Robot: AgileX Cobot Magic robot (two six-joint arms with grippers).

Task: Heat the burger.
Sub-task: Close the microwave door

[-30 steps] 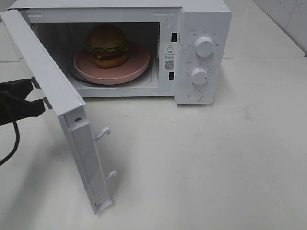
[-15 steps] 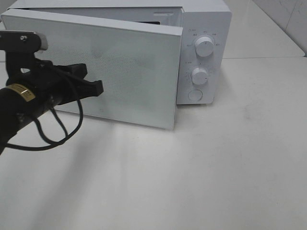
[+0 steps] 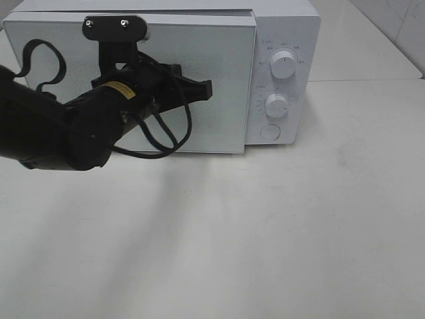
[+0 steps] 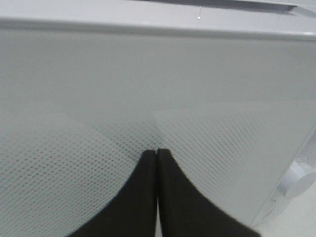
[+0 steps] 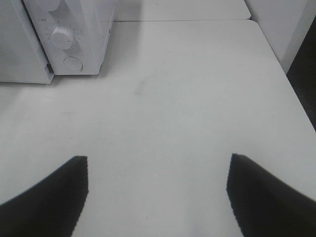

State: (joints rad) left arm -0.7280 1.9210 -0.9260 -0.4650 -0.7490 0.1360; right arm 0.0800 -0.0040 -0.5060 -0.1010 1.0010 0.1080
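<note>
The burger is hidden behind the door of the white microwave. That door is nearly shut, still slightly ajar. My left gripper is shut with nothing in it, and its black tips rest against the door's right half. In the left wrist view the two fingertips meet on the dotted door panel. My right gripper hangs open over the bare table, to the right of the microwave, with nothing between its fingers.
The microwave's control panel carries an upper knob, a lower knob and a round button. The white table stretches in front, and its right edge shows in the right wrist view.
The door has swung from wide open to nearly shut, hiding the burger and pink plate. My left gripper has travelled right with it, staying shut.
</note>
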